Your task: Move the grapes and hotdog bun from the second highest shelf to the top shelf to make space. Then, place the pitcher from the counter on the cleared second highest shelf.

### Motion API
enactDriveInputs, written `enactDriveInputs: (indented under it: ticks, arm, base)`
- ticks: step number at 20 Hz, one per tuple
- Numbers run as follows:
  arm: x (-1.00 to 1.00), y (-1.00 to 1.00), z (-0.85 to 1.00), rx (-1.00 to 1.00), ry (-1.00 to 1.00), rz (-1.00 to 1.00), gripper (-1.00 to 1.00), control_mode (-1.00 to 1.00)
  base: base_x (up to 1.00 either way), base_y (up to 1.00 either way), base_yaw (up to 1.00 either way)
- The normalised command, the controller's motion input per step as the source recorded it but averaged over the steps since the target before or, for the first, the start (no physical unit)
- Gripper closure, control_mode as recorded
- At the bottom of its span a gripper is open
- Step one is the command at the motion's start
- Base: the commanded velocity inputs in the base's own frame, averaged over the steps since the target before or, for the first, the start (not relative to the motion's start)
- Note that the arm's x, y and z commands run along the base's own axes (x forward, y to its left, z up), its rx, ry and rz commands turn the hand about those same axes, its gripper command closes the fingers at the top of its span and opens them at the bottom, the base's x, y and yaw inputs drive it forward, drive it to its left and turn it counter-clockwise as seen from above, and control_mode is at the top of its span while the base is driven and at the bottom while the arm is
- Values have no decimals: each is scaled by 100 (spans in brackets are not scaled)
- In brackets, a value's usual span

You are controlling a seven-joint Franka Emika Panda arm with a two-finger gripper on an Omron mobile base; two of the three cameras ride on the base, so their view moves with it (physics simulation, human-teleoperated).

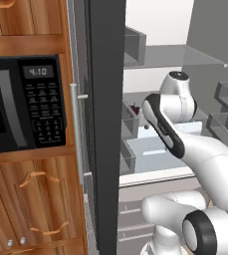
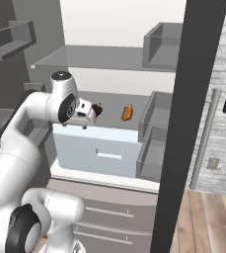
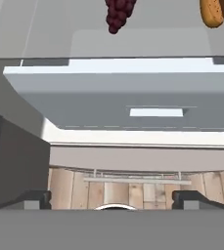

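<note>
The grapes (image 2: 97, 109) lie as a dark red-purple cluster on the second highest shelf (image 2: 115, 120) of the open fridge, with the tan hotdog bun (image 2: 127, 112) to their right. My gripper (image 2: 83, 124) hangs just left of the grapes at the shelf's front edge, pointing downward. In the hand view its fingertips (image 3: 35, 199) stand far apart and open with nothing between them, while the grapes (image 3: 118, 12) and the bun (image 3: 218, 10) sit at the upper edge. The translucent top shelf (image 2: 94, 57) above carries nothing where it shows. The pitcher and the counter are out of view.
A pale drawer (image 2: 104, 150) sits under the second shelf. Grey door bins (image 2: 156, 118) line the right side, and more bins (image 1: 225, 99) hang on the open door. The dark fridge side panel (image 1: 105, 124) stands beside a black microwave (image 1: 21, 104) in wooden cabinets.
</note>
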Motion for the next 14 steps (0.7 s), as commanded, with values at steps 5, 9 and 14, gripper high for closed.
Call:
enactDriveInputs:
  ticks: [5,9,14]
  arm:
    - [23,0,0,0,-6,0,-100,-100]
    - [28,-2,-11,0,-10,0,-100,-100]
    - [36,-1,-20,0,-13,0,-100,-100]
  base:
    - [0,0,0]
    - [0,0,0]
    - [0,0,0]
